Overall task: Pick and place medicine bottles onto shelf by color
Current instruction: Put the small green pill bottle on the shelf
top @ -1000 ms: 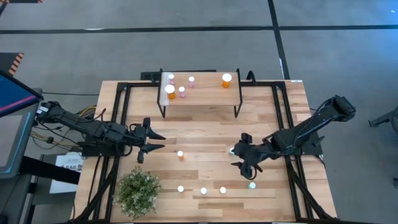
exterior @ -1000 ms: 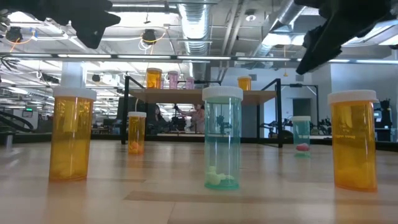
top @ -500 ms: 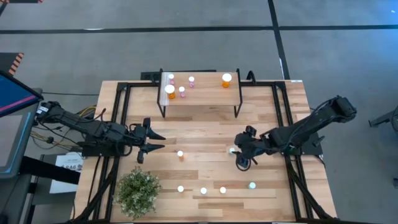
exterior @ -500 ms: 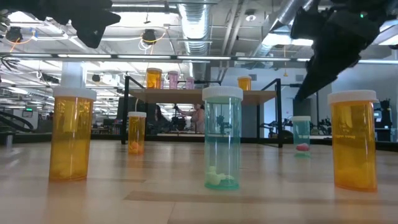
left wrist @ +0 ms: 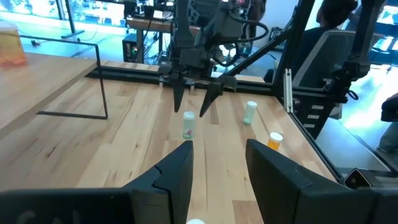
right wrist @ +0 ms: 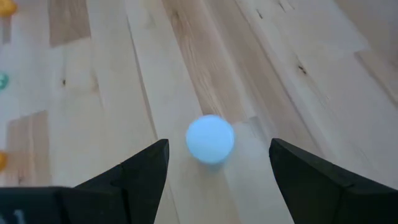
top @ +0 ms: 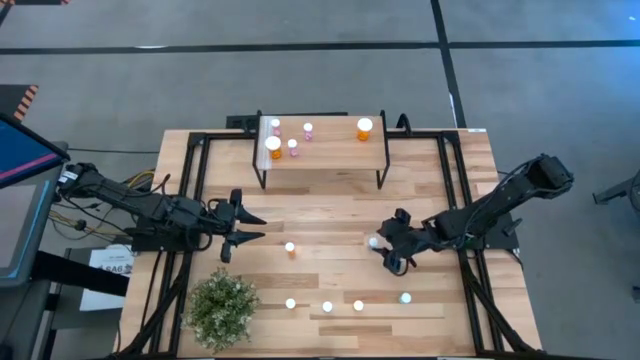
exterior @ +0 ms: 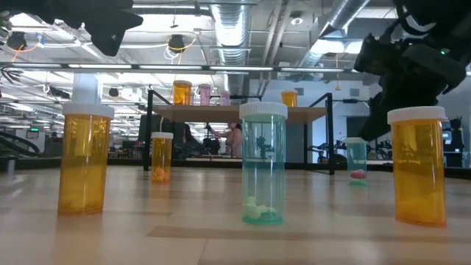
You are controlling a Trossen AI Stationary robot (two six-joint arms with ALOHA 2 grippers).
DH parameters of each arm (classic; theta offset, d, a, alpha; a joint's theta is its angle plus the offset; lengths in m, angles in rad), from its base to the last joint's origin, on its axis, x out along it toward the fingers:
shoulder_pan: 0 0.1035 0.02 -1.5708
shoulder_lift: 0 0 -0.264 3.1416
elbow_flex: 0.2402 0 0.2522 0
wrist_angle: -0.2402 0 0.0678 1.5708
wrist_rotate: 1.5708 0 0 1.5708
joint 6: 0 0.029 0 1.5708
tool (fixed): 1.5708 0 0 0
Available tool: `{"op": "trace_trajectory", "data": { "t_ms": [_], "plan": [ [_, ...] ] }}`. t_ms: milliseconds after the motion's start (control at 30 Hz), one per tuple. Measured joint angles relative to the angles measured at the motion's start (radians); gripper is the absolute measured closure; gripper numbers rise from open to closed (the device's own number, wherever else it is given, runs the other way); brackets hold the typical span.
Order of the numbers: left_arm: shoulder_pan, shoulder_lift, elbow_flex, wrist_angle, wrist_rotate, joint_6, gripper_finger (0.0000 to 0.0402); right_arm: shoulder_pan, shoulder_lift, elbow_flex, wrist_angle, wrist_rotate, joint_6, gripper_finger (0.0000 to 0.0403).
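A teal-green bottle (right wrist: 210, 138) with a white cap stands upright on the table right of centre (top: 373, 241). My right gripper (right wrist: 217, 146) hangs over it, pointing down and open, one finger on either side of the cap without touching. The left wrist view shows the same pair: right gripper (left wrist: 194, 99) above the bottle (left wrist: 188, 124). My left gripper (top: 243, 228) waits open at the table's left. The shelf (top: 335, 150) at the far edge carries two orange bottles (top: 273, 147) (top: 364, 127) and three pink ones (top: 293, 145). Hidden: nothing of note.
More bottles stand on the table: a small orange one (top: 290, 247) at mid-table, three in a near row (top: 327, 307) and a teal one (top: 405, 297). A potted plant (top: 222, 308) sits at the near left. Bare wood lies between shelf and bottles.
My right gripper has come down and shifted a little toward the far edge, settling over the teal-green bottle right of centre. That bottle has stayed where it was. My left arm has kept still.
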State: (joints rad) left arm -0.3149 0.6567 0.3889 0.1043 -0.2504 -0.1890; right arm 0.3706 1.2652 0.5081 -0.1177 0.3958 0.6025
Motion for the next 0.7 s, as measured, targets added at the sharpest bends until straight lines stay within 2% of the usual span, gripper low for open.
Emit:
{"op": "trace_trajectory", "data": {
  "t_ms": [200,467,700],
  "plan": [
    [0.0,0.0,0.0,0.0,0.0,0.0,0.0267,-0.001,0.0,-0.054,0.114,0.0,0.0,0.0101],
    [0.0,0.0,0.0,0.0,0.0,0.0,0.0267,-0.003,0.0,-0.054,0.125,0.0,0.0,0.0103],
    [0.0,0.0,0.0,0.0,0.0,-0.006,0.0267,-0.016,0.0,-0.054,0.126,0.0,-0.002,0.0142]
  ]
}}
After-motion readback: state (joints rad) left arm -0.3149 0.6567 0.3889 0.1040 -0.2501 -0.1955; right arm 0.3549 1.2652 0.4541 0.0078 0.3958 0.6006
